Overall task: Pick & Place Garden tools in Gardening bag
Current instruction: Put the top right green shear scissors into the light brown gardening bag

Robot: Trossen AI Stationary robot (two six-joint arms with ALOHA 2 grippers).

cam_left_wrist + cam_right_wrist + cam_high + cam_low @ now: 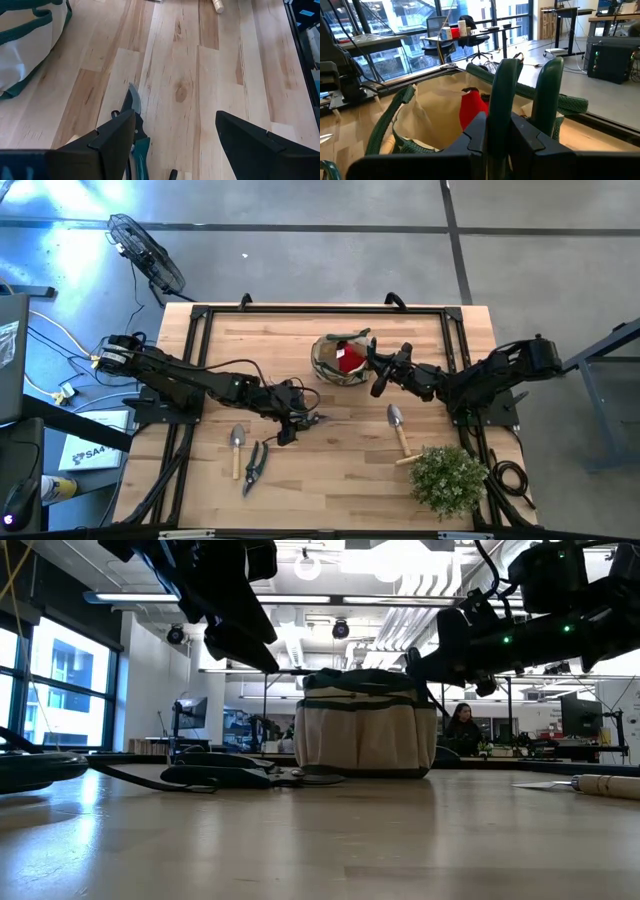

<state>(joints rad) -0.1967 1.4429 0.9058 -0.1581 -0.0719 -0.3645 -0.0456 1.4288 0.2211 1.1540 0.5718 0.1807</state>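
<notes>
The olive-tan gardening bag (335,362) stands at the table's far middle with the red glove (348,360) inside it. My right gripper (380,377) hovers at the bag's right rim, shut on green-handled pruning shears (501,95). My left gripper (296,420) is open above another pair of pruning shears (134,107) that lies flat on the table; its fingers (117,135) stand clear of them in the low view. A trowel (237,446) and a third pair of shears (254,467) lie near the front left. A second trowel (399,428) lies right of centre. My right gripper pinches one green handle of the shears (496,122) between its two fingers; the second handle (547,95) stands just outside one finger. The fingers come from the table's right side toward the bag. The shears are lifted clear of the table; their blades are hidden.
A bushy green plant (449,477) stands at the front right corner. A black frame (200,320) runs around the table's edges. Bare wood lies between the bag and the front edge.
</notes>
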